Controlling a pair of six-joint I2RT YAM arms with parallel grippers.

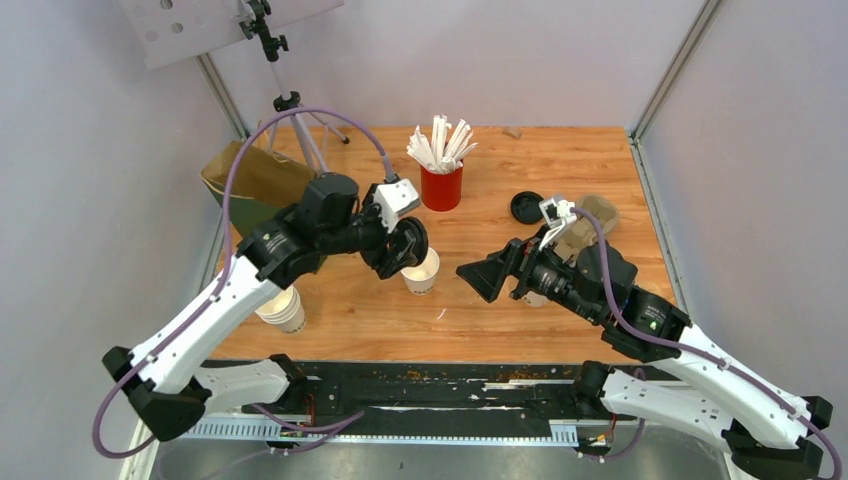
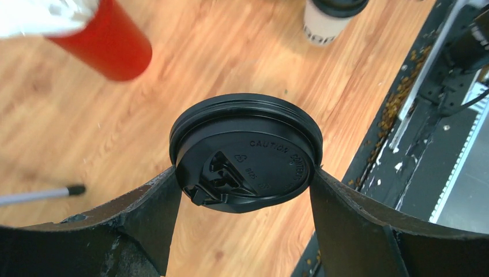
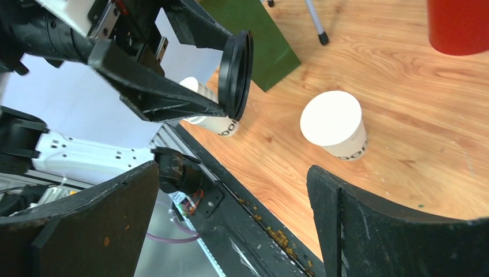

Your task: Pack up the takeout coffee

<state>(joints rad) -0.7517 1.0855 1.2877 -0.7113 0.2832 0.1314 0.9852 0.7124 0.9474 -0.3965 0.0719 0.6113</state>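
"White paper cup (image 1: 421, 271), no top on it, standing about mid-table, a little toward the near edge. Its black lid (image 2: 248, 153) hangs in the air well above the cup, toward its far-left side, tipped almost on edge."

"Who has the lid?"

"The left gripper (image 2: 244, 173), fingers spread wide and pinching it across the rim at two points only. The right gripper (image 1: 478, 282) points at the cup from the right, jaws fully apart, holding nothing, clear of the cup."

"So nothing steadies the cup."

"That's my worry. If the lid comes down tilted, I'd expect one side to catch the rim first and the push to go sideways. A light paper cup would slide or tip, and I can't tell what's inside to spill. A rim pinch on slick plastic could also let the lid swivel or pop free."

"Anything close enough to hit?"

"A second cup (image 2: 333, 20), already lidded, under the right arm by the near edge. A stack of cups (image 1: 283, 308) beside the left forearm. The red cup of sticks (image 1: 441, 187) toward the far edge. The green bag (image 1: 248, 180) sits at the far-left corner behind the left elbow, where a backward swing could crumple it."
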